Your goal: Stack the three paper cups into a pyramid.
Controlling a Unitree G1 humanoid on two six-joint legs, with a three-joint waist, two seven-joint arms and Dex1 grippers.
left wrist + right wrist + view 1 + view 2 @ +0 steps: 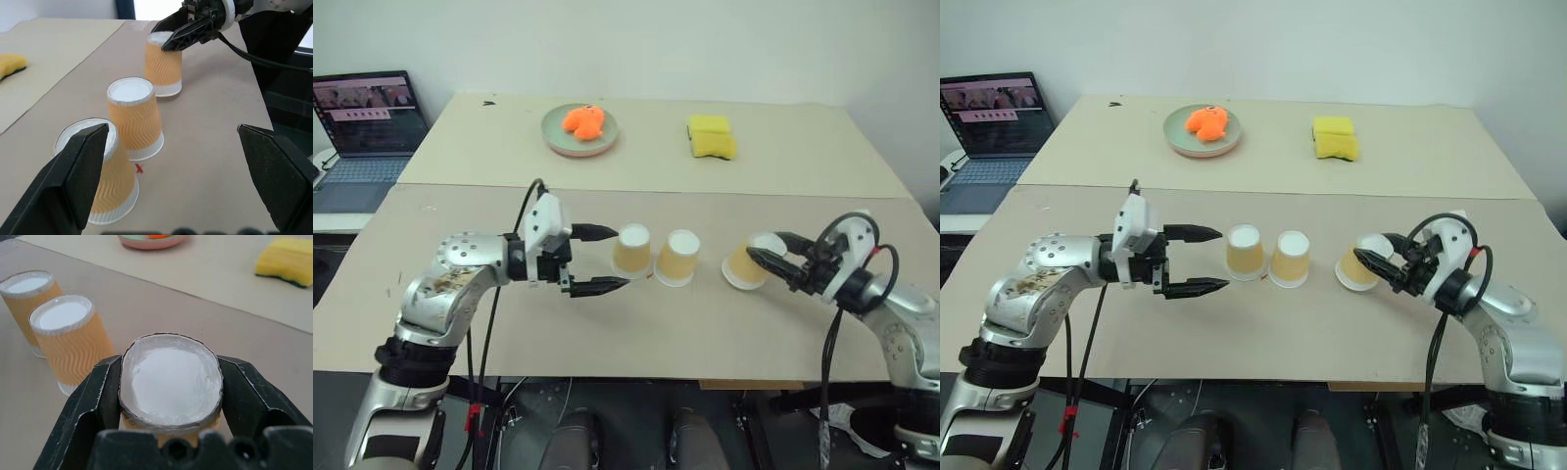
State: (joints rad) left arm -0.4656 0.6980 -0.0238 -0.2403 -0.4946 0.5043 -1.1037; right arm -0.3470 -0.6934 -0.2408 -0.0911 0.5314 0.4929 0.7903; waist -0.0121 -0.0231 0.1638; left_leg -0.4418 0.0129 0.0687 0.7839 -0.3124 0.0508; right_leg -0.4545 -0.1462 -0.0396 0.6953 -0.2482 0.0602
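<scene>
Three yellow-orange paper cups stand upside down in a row on the near table. My left gripper [621, 258] is open and points right along the row, its tips just short of the left cup [632, 251]. The middle cup [677, 258] stands free beside it. My right gripper [764, 247] is shut on the white base of the right cup [740, 268]. That cup leans a little, and its rim looks to rest on the table [164, 63].
On the far table sit a green plate [579, 142] with an orange thing on it and a yellow sponge [712, 137]. A laptop [362, 132] is open at the far left. A small red mark [139, 169] lies by the middle cup.
</scene>
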